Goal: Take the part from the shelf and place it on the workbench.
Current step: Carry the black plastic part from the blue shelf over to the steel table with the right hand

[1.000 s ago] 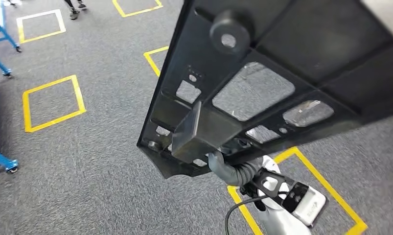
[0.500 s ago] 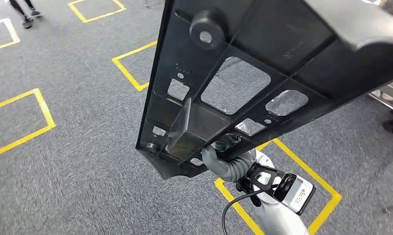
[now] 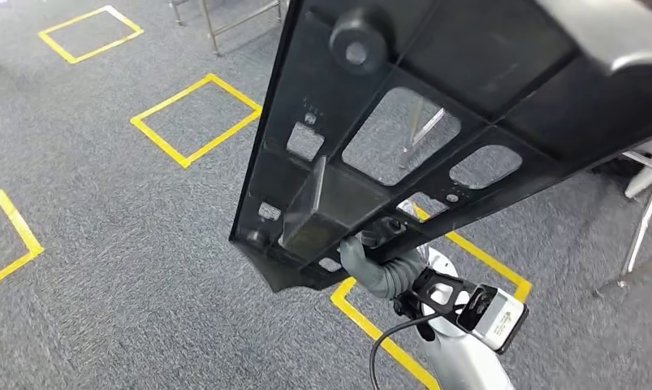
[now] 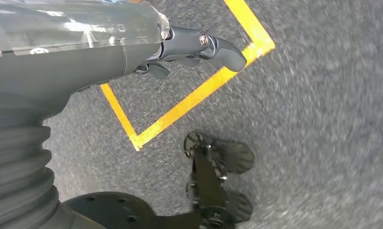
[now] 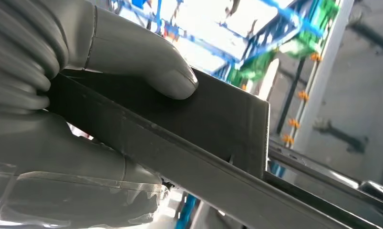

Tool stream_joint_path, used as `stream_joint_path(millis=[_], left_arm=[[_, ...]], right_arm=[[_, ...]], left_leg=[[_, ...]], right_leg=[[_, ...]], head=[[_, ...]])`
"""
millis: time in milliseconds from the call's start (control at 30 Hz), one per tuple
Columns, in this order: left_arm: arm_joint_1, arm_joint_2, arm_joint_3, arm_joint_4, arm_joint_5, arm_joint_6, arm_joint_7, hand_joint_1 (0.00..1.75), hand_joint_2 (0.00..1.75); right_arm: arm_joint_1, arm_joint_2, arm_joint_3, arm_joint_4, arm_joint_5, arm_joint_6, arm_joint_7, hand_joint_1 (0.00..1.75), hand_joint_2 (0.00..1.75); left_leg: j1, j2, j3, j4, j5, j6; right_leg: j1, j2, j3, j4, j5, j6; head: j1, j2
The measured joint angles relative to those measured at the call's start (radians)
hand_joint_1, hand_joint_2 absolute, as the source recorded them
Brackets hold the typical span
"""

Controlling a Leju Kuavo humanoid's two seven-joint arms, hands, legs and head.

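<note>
Left to right in the head view: grey carpet [image 3: 103,244] marked with yellow tape squares [image 3: 196,119]; then the part [image 3: 436,122], a large black moulded panel with ribs, several cut-out windows and a round boss [image 3: 357,36] near its upper end; then metal frame legs [image 3: 643,219] at the right edge.

The part is held in the air above the carpet. Its long axis runs diagonally, from a narrow lower corner just above the robot's wrist up and away toward the upper right, where the panel widens and leaves the picture. The ribbed face is turned toward the camera.

The right hand [image 3: 369,258] grips the part at that lower corner, beside a box-shaped block [image 3: 318,213] moulded on the panel. The right wrist view adds detail: the grey thumb [image 5: 146,62] presses flat on one face of the block, and the rest of the hand [image 5: 70,157] closes against the opposite side, with the part's edge [image 5: 189,157] clamped between them.

The left hand [image 4: 180,47] appears in the left wrist view, hanging over the carpet and a yellow tape corner [image 4: 189,102]. Its dark fingers [image 4: 218,47] are open and hold nothing.
</note>
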Motion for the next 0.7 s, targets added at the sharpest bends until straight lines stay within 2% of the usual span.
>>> stream_joint_path(millis=[67,100,133,167,200,233,267,300,333,367,400,467,500,533,567,600,633,700], left_arm=[[0.005,-0.001,0.0,0.0,-0.001,-0.001,0.0,0.0,1.75],[0.007,-0.001,0.0,0.0,-0.001,-0.001,0.0,0.0,1.75],[0.007,-0.001,0.0,0.0,-0.002,-0.001,0.0,0.0,1.75],[0.007,-0.001,0.0,0.0,-0.002,-0.002,0.0,0.0,1.75],[0.007,-0.001,0.0,0.0,-0.002,-0.002,0.0,0.0,1.75],[0.007,-0.001,0.0,0.0,-0.003,-0.002,0.0,0.0,1.75],[0.007,-0.001,0.0,0.0,-0.004,-0.002,0.0,0.0,1.75],[0.008,-0.002,-0.001,0.0,-0.006,-0.003,0.0,0.0,1.75],[0.008,-0.002,-0.001,0.0,-0.008,-0.003,0.0,0.0,1.75],[0.008,-0.003,-0.001,0.0,-0.008,-0.003,0.0,0.0,1.75],[0.007,-0.004,-0.001,0.0,-0.009,-0.003,0.0,0.0,1.75],[0.005,-0.006,-0.001,0.0,-0.009,-0.003,0.0,0.0,1.75],[0.006,-0.007,-0.001,0.0,-0.01,-0.003,0.0,0.0,1.75],[0.007,-0.007,-0.001,0.0,-0.01,-0.002,0.0,0.0,1.75],[0.009,-0.007,-0.001,0.0,-0.009,-0.001,0.0,0.0,1.75],[0.011,-0.007,-0.001,0.0,-0.009,0.0,0.001,0.0,1.75],[0.011,-0.007,-0.001,0.0,-0.009,0.0,0.001,0.0,1.75],[0.009,-0.007,-0.001,0.0,-0.01,0.0,0.001,0.0,1.75]], right_arm=[[0.006,0.001,-0.003,0.0,0.0,0.001,0.0,1.75,1.75],[0.009,0.001,-0.004,0.0,0.0,0.001,0.0,1.75,1.75],[0.012,0.001,-0.005,0.0,0.0,0.001,0.0,1.75,1.75],[0.013,0.001,-0.005,0.0,0.0,0.001,0.0,1.75,1.75],[0.014,0.001,-0.006,0.0,0.0,0.001,0.0,1.75,1.75],[0.014,0.001,-0.006,0.0,0.0,0.001,0.0,1.75,1.75],[0.014,0.001,-0.007,0.0,0.002,0.002,0.001,1.75,1.75],[0.017,0.001,-0.008,-0.001,0.003,0.002,0.001,1.75,1.75],[0.02,0.001,-0.01,-0.002,0.005,0.002,0.001,1.75,1.75],[0.024,0.001,-0.012,-0.004,0.006,0.002,0.001,1.75,1.75],[0.027,0.001,-0.016,-0.005,0.007,0.002,0.001,1.75,1.75],[0.029,0.001,-0.024,-0.008,0.007,0.002,0.001,1.75,1.75],[0.03,0.0,-0.026,-0.01,0.007,0.002,0.001,1.75,1.75],[0.031,0.0,-0.028,-0.011,0.007,0.002,0.001,1.75,1.75],[0.034,0.0,-0.029,-0.011,0.007,0.002,0.0,1.75,1.75],[0.038,0.0,-0.031,-0.011,0.007,0.002,0.0,1.75,1.75],[0.041,0.0,-0.032,-0.011,0.007,0.002,0.0,1.75,1.75],[0.043,0.0,-0.034,-0.011,0.008,0.001,0.0,1.75,1.75]], left_leg=[[0.001,-0.019,-0.066,0.133,-0.052,-0.005],[0.001,-0.021,-0.085,0.165,-0.053,-0.006],[0.002,-0.022,-0.086,0.157,-0.034,-0.007],[0.003,-0.026,-0.068,0.109,0.003,-0.006],[0.005,-0.041,-0.04,0.038,0.043,-0.006],[0.009,-0.068,-0.012,-0.028,0.071,-0.004],[0.011,-0.093,0.008,-0.075,0.087,-0.002],[0.012,-0.112,0.018,-0.098,0.089,0.002],[0.011,-0.117,0.02,-0.102,0.084,0.007],[0.012,-0.107,0.021,-0.105,0.086,0.013],[0.012,-0.095,0.023,-0.11,0.088,0.02],[0.014,-0.068,0.027,-0.119,0.093,0.035],[0.012,-0.053,0.028,-0.121,0.094,0.041],[0.009,-0.039,0.029,-0.122,0.093,0.045],[0.007,-0.025,0.029,-0.122,0.092,0.046],[0.006,-0.011,0.029,-0.121,0.091,0.046],[0.006,0.003,0.03,-0.121,0.09,0.045],[0.006,0.023,0.034,-0.121,0.086,0.042]], right_leg=[[0.0,0.024,0.0,0.001,0.0,-0.003],[0.0,0.038,0.0,0.002,0.0,-0.003],[0.0,0.052,0.0,0.004,0.0,-0.003],[-0.001,0.066,0.001,0.006,-0.001,-0.001],[-0.002,0.079,0.001,0.01,-0.003,0.002],[-0.002,0.092,-0.001,0.015,-0.005,0.007],[-0.003,0.104,-0.006,0.02,-0.006,0.012],[-0.004,0.116,-0.012,0.023,-0.006,0.019],[-0.006,0.127,-0.018,0.024,-0.003,0.026],[-0.007,0.139,-0.021,0.023,0.0,0.033],[-0.007,0.137,-0.023,0.025,-0.001,0.038],[-0.003,0.09,-0.046,0.072,-0.031,0.048],[-0.004,0.056,-0.071,0.126,-0.061,0.051],[-0.005,0.031,-0.105,0.194,-0.094,0.054],[-0.007,0.021,-0.136,0.258,-0.117,0.057],[-0.01,0.015,-0.158,0.299,-0.127,0.06],[-0.012,0.011,-0.159,0.301,-0.117,0.061],[-0.014,0.002,-0.117,0.222,-0.065,0.06]], head=[[0.0,0.0],[0.0,0.0],[0.0,0.0],[0.0,0.0],[0.0,0.0],[0.0,0.0],[0.0,0.0],[0.0,0.0],[0.0,0.0],[0.0,0.0],[0.0,0.0],[0.0,0.0],[0.0,0.0],[0.0,0.0],[0.0,0.0],[0.0,0.0],[0.0,0.0],[0.0,0.0]])
